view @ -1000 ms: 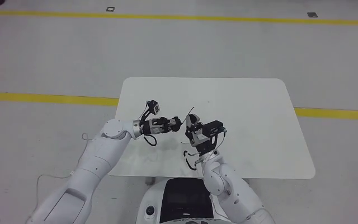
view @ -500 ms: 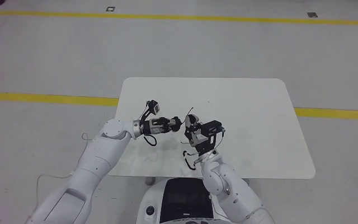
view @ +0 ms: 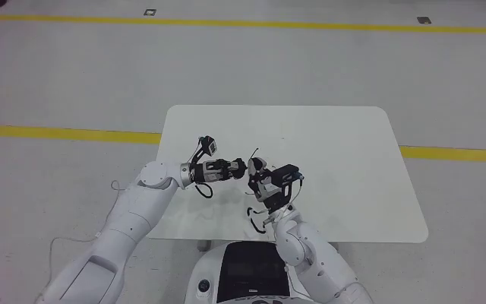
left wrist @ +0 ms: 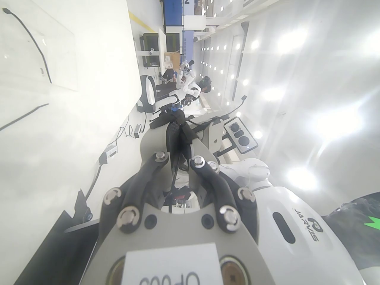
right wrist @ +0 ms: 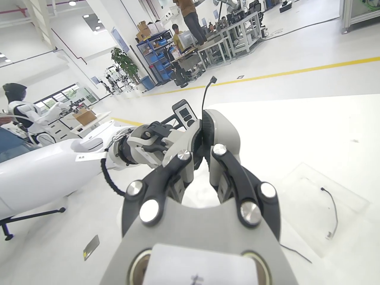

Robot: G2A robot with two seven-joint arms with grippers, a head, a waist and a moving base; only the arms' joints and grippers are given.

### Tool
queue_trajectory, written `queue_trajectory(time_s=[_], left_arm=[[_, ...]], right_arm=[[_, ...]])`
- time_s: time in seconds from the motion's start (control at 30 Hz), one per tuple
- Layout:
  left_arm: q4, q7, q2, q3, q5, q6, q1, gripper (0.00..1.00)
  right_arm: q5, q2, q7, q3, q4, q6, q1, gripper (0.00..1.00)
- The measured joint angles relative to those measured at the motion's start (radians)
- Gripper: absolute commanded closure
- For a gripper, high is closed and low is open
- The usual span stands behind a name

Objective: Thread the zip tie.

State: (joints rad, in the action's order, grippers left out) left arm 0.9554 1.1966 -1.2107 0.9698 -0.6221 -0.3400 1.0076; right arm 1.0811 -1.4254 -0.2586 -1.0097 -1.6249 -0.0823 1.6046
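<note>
right tool [right wrist: 203,133] clenched on the zip tie [right wrist: 204,97]; the strap stands up out of its fingertips with the head on top, held above the worktop [view: 342,144] on the robot's side. left tool [left wrist: 175,131] clenched too, tip to tip with the right tool. a thin black strap runs between its fingers, looks like the same zip tie. a spare tie [right wrist: 334,212] lies on a clear sheet [right wrist: 308,194] on the worktop.
</note>
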Motion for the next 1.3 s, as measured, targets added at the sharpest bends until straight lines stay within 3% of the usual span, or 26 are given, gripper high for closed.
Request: queue_trajectory(time_s=[0.4,0.93,1.3], left_arm=[[0.0,0.0,0.0,0.0,0.0,0.0,0.0,1.0],[0.0,0.0,0.0,0.0,0.0,0.0,0.0,1.0],[0.0,0.0,0.0,0.0,0.0,0.0,0.0,1.0]], right_arm=[[0.002,0.004,0.006,0.0,-0.013,-0.011,0.007,1.0],[0.015,0.004,0.004,-0.01,-0.004,0.055,0.001,1.0],[0.02,0.006,0.032,-0.003,-0.001,0.039,0.001,1.0]])
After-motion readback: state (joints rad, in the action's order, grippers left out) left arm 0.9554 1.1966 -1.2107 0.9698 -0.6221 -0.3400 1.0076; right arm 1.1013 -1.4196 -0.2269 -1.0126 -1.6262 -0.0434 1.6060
